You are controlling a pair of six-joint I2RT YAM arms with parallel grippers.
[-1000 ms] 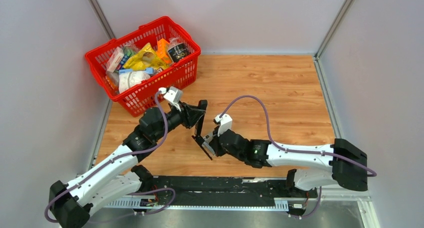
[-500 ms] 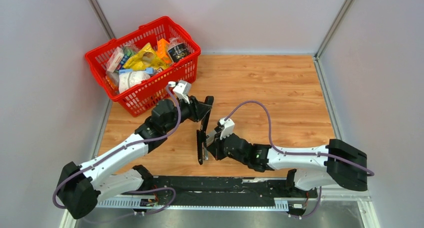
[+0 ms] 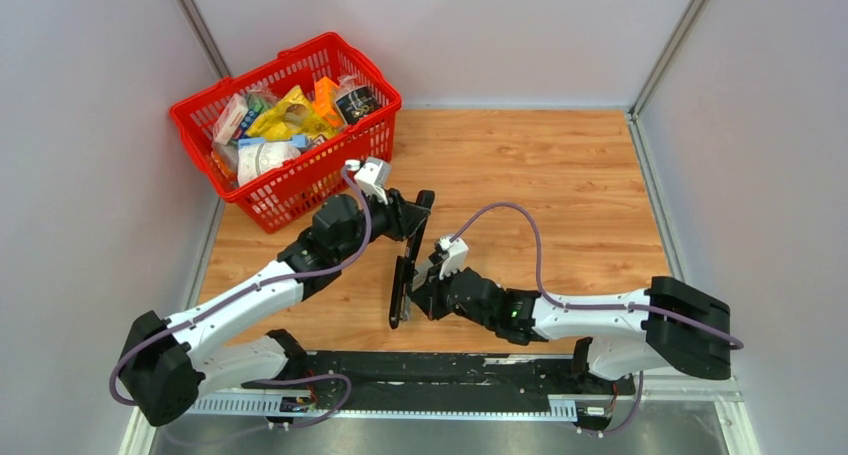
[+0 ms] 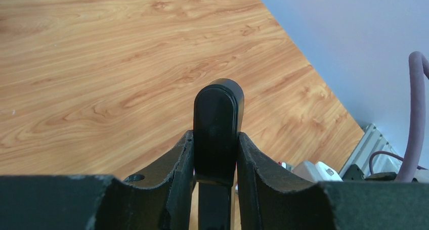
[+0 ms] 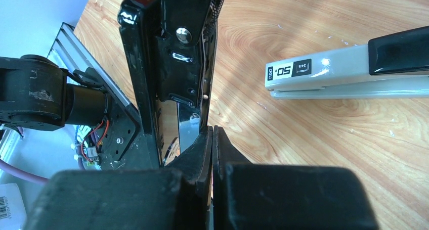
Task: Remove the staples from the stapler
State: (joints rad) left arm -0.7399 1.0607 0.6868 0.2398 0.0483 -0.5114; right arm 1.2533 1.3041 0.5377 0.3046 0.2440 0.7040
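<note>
The stapler [image 3: 404, 275] is swung wide open and held off the wooden table. My left gripper [image 3: 420, 211] is shut on its black rounded end [image 4: 217, 116], which stands between both fingers [image 4: 177, 164]. In the right wrist view the black metal part [image 5: 167, 53] stands upright just ahead. A grey arm with a black cap and a "50 24/6" label [image 5: 324, 71] stretches away to the right. My right gripper [image 5: 212, 135] is shut, fingers pressed together, and the black part lies against the outside of its left finger. It sits low by the stapler [image 3: 416, 291]. No staples show.
A red basket [image 3: 300, 180] full of packaged goods stands at the back left, close behind the left arm. Grey walls close in the left, right and far sides. The black rail [image 3: 450, 370] with the arm bases runs along the near edge.
My left gripper has moved right with the stapler's top end. The stapler's lower part has swung from slanted to nearly straight in line. My right gripper has shifted slightly left and nearer.
</note>
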